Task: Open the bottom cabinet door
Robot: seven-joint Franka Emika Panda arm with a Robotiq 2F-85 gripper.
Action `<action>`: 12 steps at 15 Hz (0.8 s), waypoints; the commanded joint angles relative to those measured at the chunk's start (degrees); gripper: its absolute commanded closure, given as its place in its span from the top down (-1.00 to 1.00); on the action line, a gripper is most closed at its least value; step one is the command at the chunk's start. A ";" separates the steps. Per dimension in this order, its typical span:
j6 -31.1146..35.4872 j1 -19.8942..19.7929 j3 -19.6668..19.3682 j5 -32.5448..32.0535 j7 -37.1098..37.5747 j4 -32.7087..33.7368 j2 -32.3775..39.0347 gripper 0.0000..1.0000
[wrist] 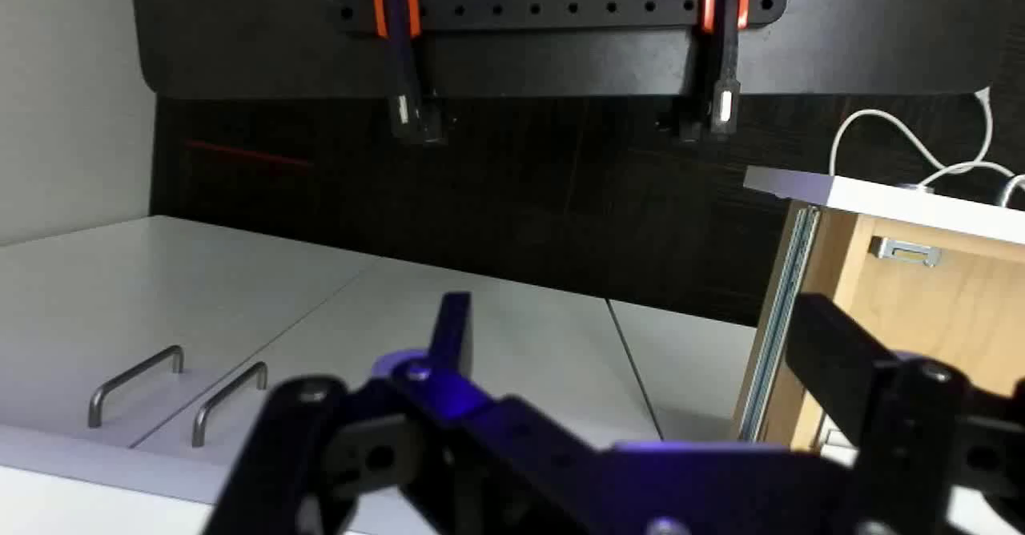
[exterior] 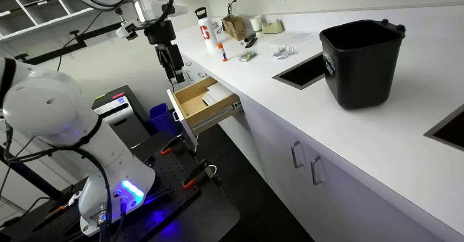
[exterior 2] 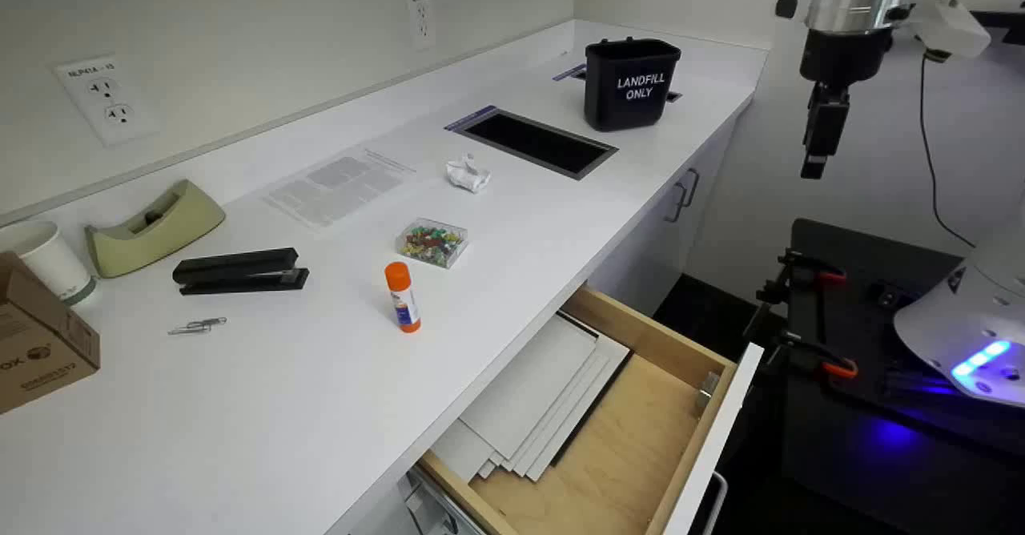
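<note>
The bottom cabinet door [exterior: 362, 205] is a flat white panel, shut, with a slim metal bar handle [exterior: 316, 170] near its left edge in an exterior view. An exterior view also shows this door [exterior 2: 711, 179] at the far end, seen steeply. In the wrist view the door [wrist: 168, 295] lies at the left, its handle [wrist: 136, 383] beside the twin door's handle. My gripper [exterior: 175, 77] points down in both exterior views [exterior 2: 814, 168], apart from the door and handle. In the wrist view its fingers [wrist: 633, 303] are spread wide with nothing between them.
A drawer [exterior: 212, 115] stands pulled out beside the cabinets, also at right in the wrist view [wrist: 945, 303]. The twin door [wrist: 448, 327] adjoins the door. The counter [exterior: 275, 100] holds a black bin [exterior: 362, 68]. Clamps [wrist: 725, 54] jut from the robot's table edge.
</note>
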 commanded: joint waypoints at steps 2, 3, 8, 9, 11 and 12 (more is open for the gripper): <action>-0.10 -0.11 0.13 0.09 -0.06 0.07 0.05 1.00; -0.10 -0.11 0.13 0.09 -0.06 0.07 0.06 1.00; 1.91 -2.25 -0.33 -0.70 2.01 0.81 -0.26 1.00; 2.81 -3.42 -1.02 -0.80 3.03 1.26 -0.40 1.00; 4.02 -7.19 -3.43 -1.66 4.56 2.68 -0.05 1.00; 4.58 -9.27 -4.63 -2.37 4.99 3.21 0.23 1.00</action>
